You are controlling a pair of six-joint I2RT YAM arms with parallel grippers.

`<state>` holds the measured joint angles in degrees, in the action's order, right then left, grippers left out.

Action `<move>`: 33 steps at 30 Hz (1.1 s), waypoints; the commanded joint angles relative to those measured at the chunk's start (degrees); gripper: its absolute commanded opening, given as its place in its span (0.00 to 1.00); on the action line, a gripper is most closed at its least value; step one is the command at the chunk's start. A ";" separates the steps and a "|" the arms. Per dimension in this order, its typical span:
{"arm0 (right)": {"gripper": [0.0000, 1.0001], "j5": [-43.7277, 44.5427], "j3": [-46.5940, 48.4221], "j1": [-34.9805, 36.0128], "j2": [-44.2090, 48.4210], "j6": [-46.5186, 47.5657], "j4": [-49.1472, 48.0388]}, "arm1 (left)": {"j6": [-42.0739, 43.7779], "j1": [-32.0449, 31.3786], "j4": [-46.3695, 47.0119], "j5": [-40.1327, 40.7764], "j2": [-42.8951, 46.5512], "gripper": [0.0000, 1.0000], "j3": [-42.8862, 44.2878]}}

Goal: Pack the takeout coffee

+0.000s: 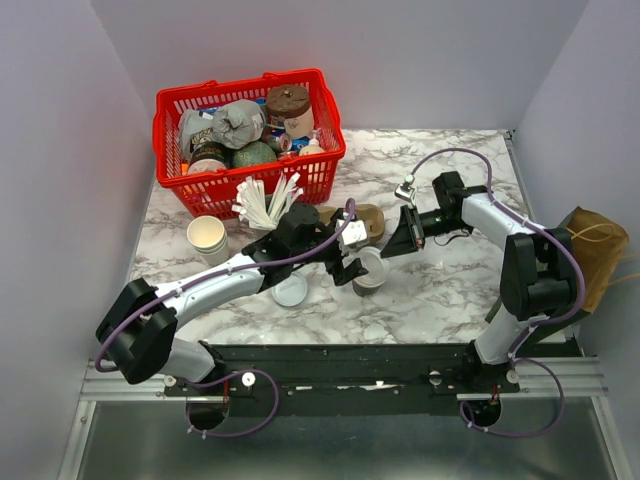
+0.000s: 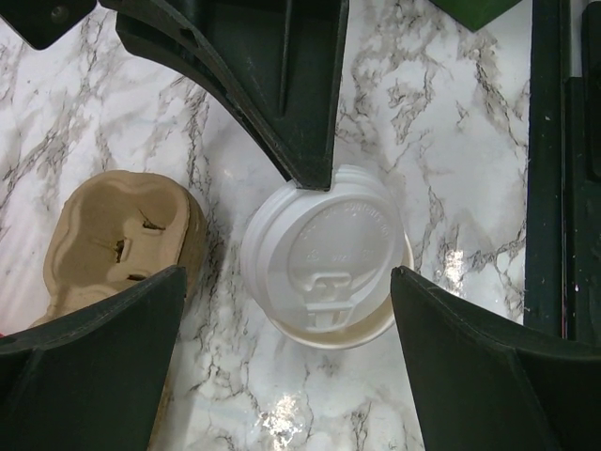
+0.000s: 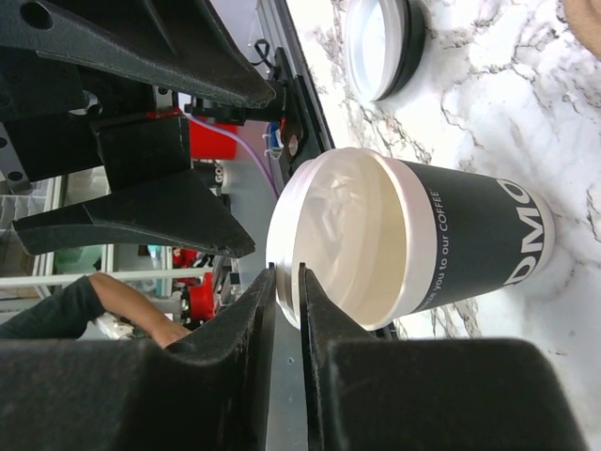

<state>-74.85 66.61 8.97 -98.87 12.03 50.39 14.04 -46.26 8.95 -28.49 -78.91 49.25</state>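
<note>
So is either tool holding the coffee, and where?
Left tool is open around the takeout coffee, not gripping. Right tool straddles the lid at its rim; whether it grips cannot be told.

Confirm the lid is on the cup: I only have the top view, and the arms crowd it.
Observer: No; the left wrist view shows the lid tilted at the cup's mouth.
Operator: Left gripper?
Observer: The left gripper is open, one finger on either side of the cup.
Operator: And the right?
Observer: The right gripper has its fingers close together at the lid's rim; whether they grip it is unclear.
</note>
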 commanded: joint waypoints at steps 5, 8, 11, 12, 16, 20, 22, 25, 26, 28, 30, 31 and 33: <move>0.27 2.95 -0.16 -0.71 1.05 0.36 -1.08 | -2.44 -0.32 3.09 -1.74 -1.33 0.96 -0.30; 0.28 3.65 -0.08 -0.62 1.31 0.71 -1.00 | -2.53 -0.32 3.18 -2.09 -1.86 0.95 0.05; 0.29 4.36 -0.25 -0.71 1.66 1.68 -1.08 | -2.70 -0.32 3.18 -2.53 -2.65 0.95 0.40; 0.29 4.36 -0.43 -0.71 1.58 1.68 -1.17 | -2.79 -0.32 3.18 -2.71 -2.82 0.95 0.66; 0.30 4.80 -0.60 -0.71 1.14 1.85 -1.26 | -3.23 -0.32 3.27 -3.59 -3.35 0.95 1.02; 0.31 5.94 -0.69 -0.62 0.87 2.03 -1.35 | -3.50 -0.32 3.09 -4.03 -3.53 0.95 1.11; 0.33 6.12 -0.87 -0.62 0.78 2.21 -1.43 | -3.58 -0.32 2.83 -4.47 -3.53 0.95 1.11; 0.34 6.29 -1.31 -0.62 0.52 2.03 -1.79 | -3.67 -0.32 2.74 -4.82 -3.61 0.95 1.02; 0.34 6.56 -1.48 -0.71 0.52 2.03 -1.79 | -3.67 -0.32 2.74 -5.08 -3.61 0.95 0.93; 0.34 6.82 -1.57 -0.71 0.43 2.21 -1.96 | -3.85 -0.32 2.65 -5.17 -3.79 0.95 0.84; 0.35 7.00 -1.83 -0.62 0.26 2.29 -2.05 | -3.85 -0.32 2.74 -5.17 -3.79 0.95 0.76; 0.35 7.08 -1.83 -0.62 0.34 2.29 -2.05 | -3.85 -0.32 2.83 -5.08 -3.79 0.95 0.76; 0.35 7.17 -2.10 -0.71 0.26 2.47 -2.23 | -3.94 -0.32 2.83 -5.08 -3.88 0.95 0.67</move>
<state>-69.01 65.69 8.56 -98.78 13.54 49.28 10.55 -46.26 10.22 -31.59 -82.19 49.25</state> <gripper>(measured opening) 0.347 0.947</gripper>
